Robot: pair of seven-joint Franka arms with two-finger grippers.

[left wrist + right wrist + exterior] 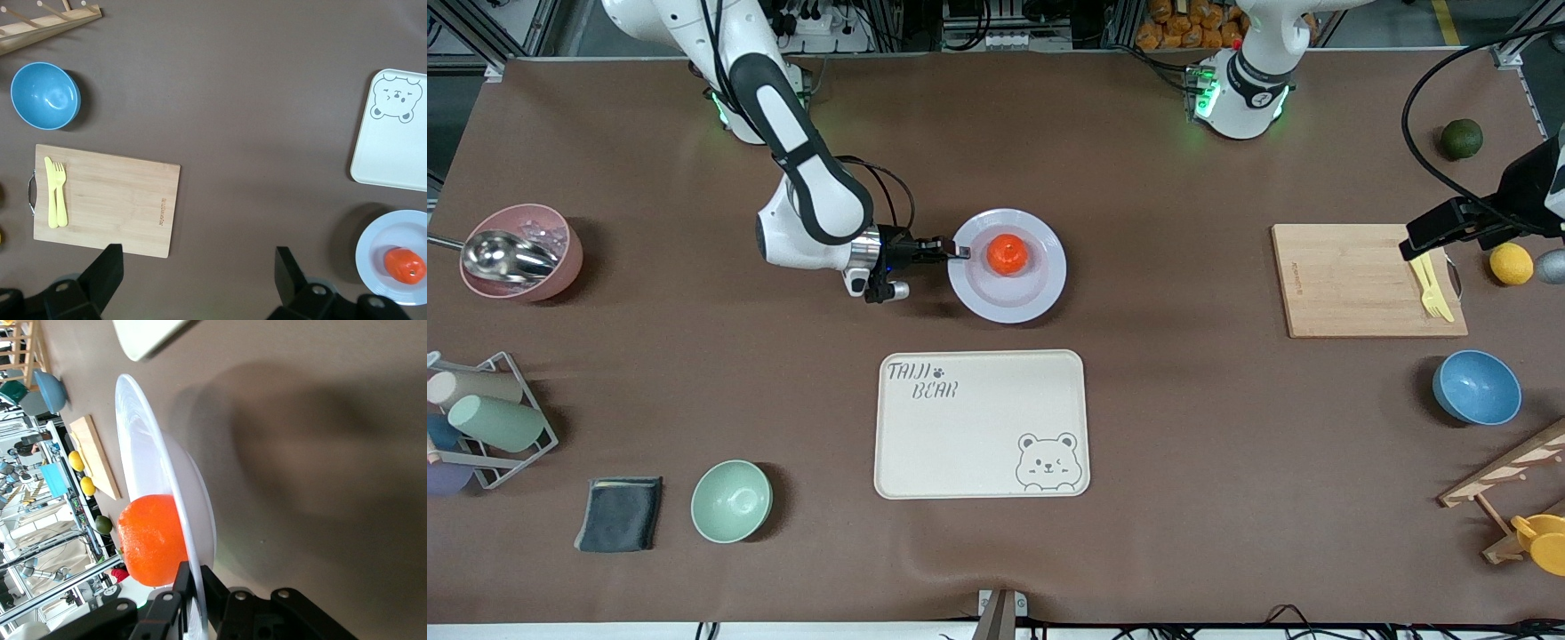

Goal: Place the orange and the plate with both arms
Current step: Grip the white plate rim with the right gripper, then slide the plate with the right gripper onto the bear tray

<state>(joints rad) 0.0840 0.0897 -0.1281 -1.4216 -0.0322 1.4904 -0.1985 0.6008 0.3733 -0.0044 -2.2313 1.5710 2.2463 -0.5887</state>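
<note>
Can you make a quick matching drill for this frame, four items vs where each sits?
Items:
1. orange
2. yellow fork
3. right claw
4. metal scoop

Places:
A. in the pink bowl
B. on the plate
C. shut on the plate's rim
D. on the wooden cutting board

Pairs: 1-B, 2-D, 3-C, 4-A
</note>
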